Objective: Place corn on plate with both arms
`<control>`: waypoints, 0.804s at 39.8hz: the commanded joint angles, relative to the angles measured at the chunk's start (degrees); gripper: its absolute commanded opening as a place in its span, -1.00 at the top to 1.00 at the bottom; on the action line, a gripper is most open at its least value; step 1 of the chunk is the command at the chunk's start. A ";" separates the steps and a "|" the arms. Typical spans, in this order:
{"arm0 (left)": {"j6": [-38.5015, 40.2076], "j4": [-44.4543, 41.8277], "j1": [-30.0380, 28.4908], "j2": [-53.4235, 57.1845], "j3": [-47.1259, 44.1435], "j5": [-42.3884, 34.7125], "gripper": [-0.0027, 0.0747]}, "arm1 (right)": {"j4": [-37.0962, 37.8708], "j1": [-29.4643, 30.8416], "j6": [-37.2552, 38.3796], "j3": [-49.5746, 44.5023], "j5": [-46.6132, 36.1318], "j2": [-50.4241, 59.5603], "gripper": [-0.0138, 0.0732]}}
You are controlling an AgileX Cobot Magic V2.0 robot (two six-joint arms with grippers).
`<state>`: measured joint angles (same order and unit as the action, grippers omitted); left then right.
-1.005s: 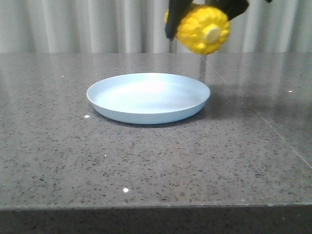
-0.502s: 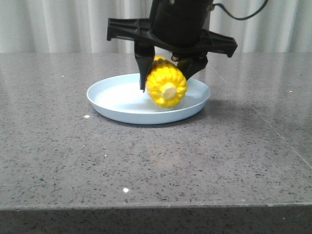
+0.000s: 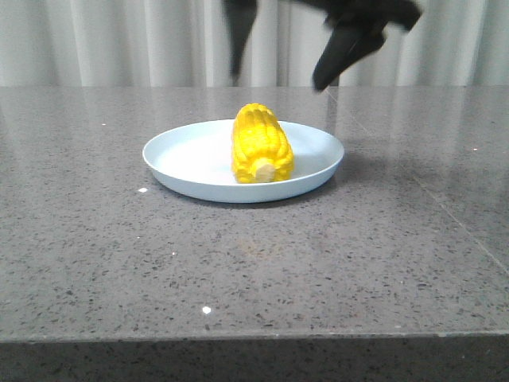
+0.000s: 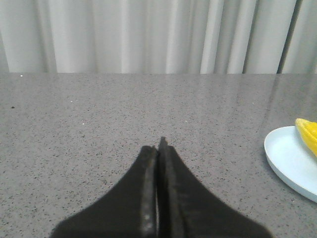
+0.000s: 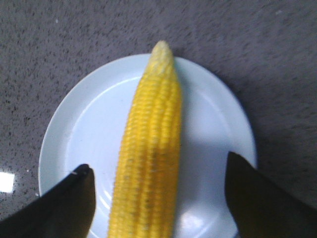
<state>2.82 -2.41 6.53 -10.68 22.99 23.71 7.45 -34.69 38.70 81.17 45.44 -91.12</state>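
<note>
The yellow corn (image 3: 260, 144) lies on the pale blue plate (image 3: 183, 159), its pale stub end toward the front. My right gripper (image 3: 282, 68) is open and empty, raised above the corn with its dark fingers (image 3: 343, 49) spread apart. In the right wrist view the corn (image 5: 151, 148) lies along the plate (image 5: 79, 129) between the open fingertips, gripper (image 5: 157, 168). My left gripper (image 4: 159, 145) is shut and empty above bare table, left of the plate (image 4: 290, 161); the corn's tip (image 4: 308, 133) shows at that view's edge. The left gripper is out of the front view.
The grey speckled stone table (image 3: 254, 270) extends on all sides of the plate, with its front edge near the bottom of the front view. Pale curtains (image 3: 119, 40) hang behind the table.
My right gripper lowered the corn onto the plate, opened and let go of it, then rose above it. The corn now lies on the plate.
</note>
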 commanded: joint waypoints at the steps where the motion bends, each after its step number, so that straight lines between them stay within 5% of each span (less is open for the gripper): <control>1: 0.19 -0.03 0.24 -0.58 1.50 -4.69 0.98 | 1.62 3.97 -4.02 2.02 1.34 6.49 -0.19; 16: 0.19 -0.03 0.24 -0.58 1.50 -4.69 0.98 | 1.57 18.48 -17.41 -1.41 12.53 16.46 0.82; 32: 0.19 -0.03 0.24 -0.58 1.50 -4.69 0.98 | 0.25 20.70 -18.16 -23.26 5.09 38.04 0.83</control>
<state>2.82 -2.41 6.53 -10.68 22.99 23.71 7.11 -14.34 21.67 61.69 55.87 -58.82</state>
